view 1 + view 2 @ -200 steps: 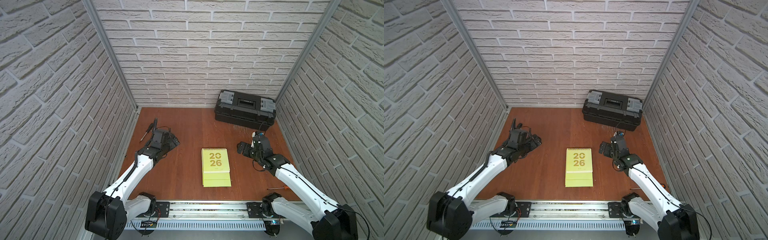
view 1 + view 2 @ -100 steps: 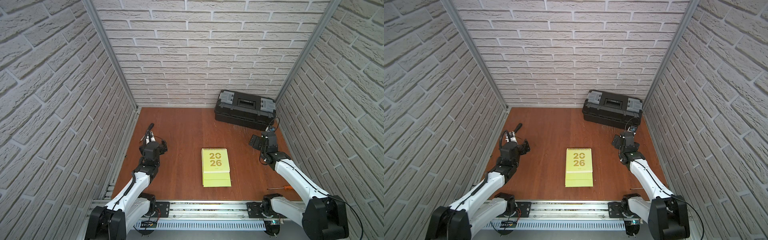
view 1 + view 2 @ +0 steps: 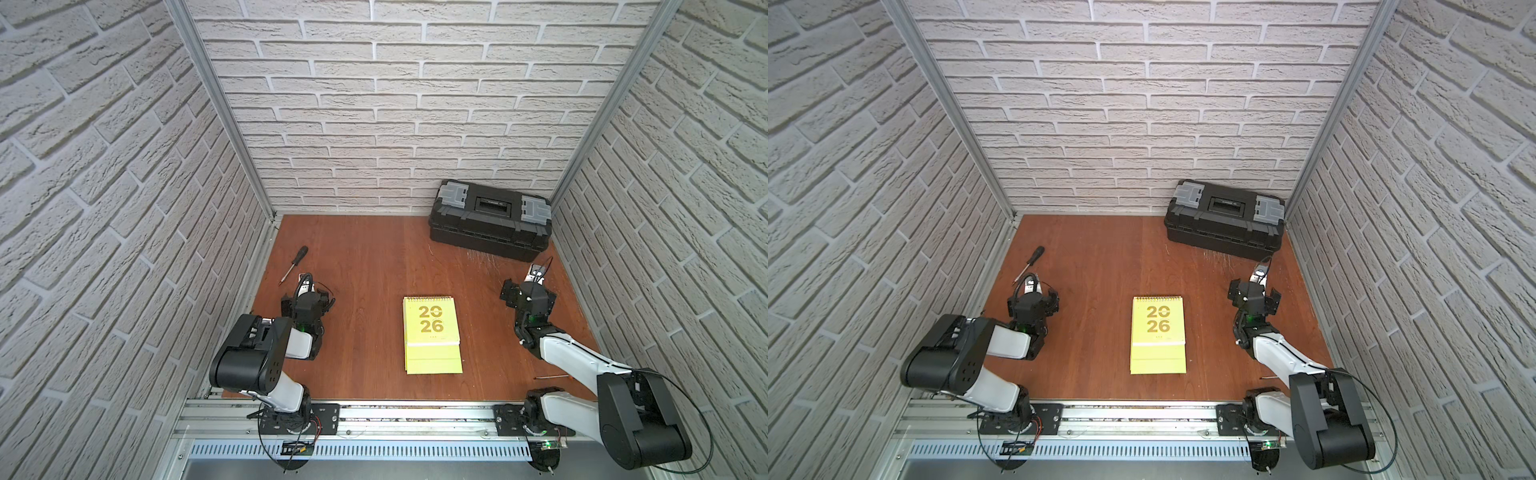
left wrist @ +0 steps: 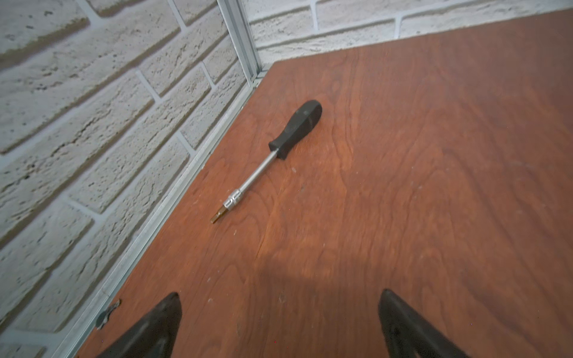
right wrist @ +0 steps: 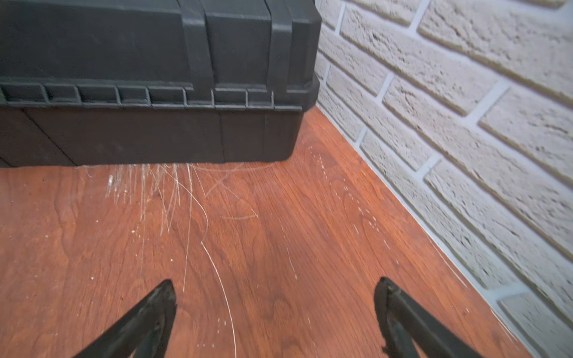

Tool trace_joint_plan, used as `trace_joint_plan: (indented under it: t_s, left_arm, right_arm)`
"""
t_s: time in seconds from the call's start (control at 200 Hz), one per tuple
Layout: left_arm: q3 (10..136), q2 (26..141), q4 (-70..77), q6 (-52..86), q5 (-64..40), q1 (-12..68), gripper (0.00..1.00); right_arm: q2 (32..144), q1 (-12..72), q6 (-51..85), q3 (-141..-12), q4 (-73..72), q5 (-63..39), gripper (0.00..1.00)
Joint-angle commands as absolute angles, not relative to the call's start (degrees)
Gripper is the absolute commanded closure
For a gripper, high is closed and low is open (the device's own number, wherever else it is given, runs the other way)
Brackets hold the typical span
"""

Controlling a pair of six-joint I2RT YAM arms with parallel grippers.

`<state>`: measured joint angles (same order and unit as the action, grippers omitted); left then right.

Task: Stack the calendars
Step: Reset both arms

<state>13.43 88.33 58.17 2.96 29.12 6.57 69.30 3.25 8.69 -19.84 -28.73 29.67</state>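
Bright, even light — wrist views blurred.

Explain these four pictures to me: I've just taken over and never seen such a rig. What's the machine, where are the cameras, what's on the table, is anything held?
Two robot arms stand on a rail at the near edge of a table: the left arm and the right arm. The two wide pictures come from one camera head above, so they look almost alike. The other two come from a camera on each wrist; the two dark tips in each are that arm's jaws. Both pairs stand open and hold nothing. In the middle lies a pile of lime-green calendars, the top one marked 2026. A black toolbox sits by the far wall, ahead of the right wrist camera; a screwdriver lies ahead of the left one.
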Motion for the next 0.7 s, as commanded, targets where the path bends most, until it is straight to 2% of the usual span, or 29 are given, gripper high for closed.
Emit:
trace_joint_plan:
  t_s: [0.0, 0.15, 0.215, 0.285, 0.325, 0.395, 0.45, 0.495, 0.695]
  left_arm:
    - [13.6, 87.5, 68.6, 1.8, 27.1, 5.5, 0.02]
    - [11.9, 89.4, 71.6, 2.9, 19.6, 2.8, 0.02]
    - [11.7, 94.1, 78.5, 0.6, 17.4, 3.3, 0.02]
    - [12.9, 91.1, 71.8, 1.3, 16.7, 3.1, 0.02]
    - [14.3, 90.9, 68.8, 1.8, 16.0, 2.6, 0.02]
    - [16.8, 90.6, 64.1, 2.9, 16.7, 1.8, 0.02]
    - [18.9, 90.2, 59.3, 4.3, 16.9, 1.0, 0.02]
    - [19.9, 90.2, 57.3, 5.2, 16.7, 0.2, 0.02]
    - [20.0, 90.2, 57.0, 5.4, 16.7, 0.0, 0.02]
  right_arm:
    - [73.6, 2.9, 4.5, -17.9, -44.8, 25.8, 0.00]
    - [81.5, 3.0, 2.3, -15.1, -57.1, 21.5, 0.00]
    - [83.2, 3.0, 2.3, -14.5, -59.1, 21.0, 0.00]
    - [86.0, 3.0, 1.8, -14.6, -62.4, 20.9, 0.00]
    - [86.1, 3.0, 2.0, -16.4, -59.1, 21.1, 0.00]
    - [86.3, 2.8, 2.8, -23.7, -44.9, 20.9, 0.00]
    - [87.0, 2.9, 2.2, -22.4, -49.1, 20.7, 0.00]
    - [86.2, 2.8, 2.7, -23.2, -45.6, 20.4, 0.00]
    - [86.1, 2.9, 2.4, -23.0, -46.3, 20.6, 0.00]
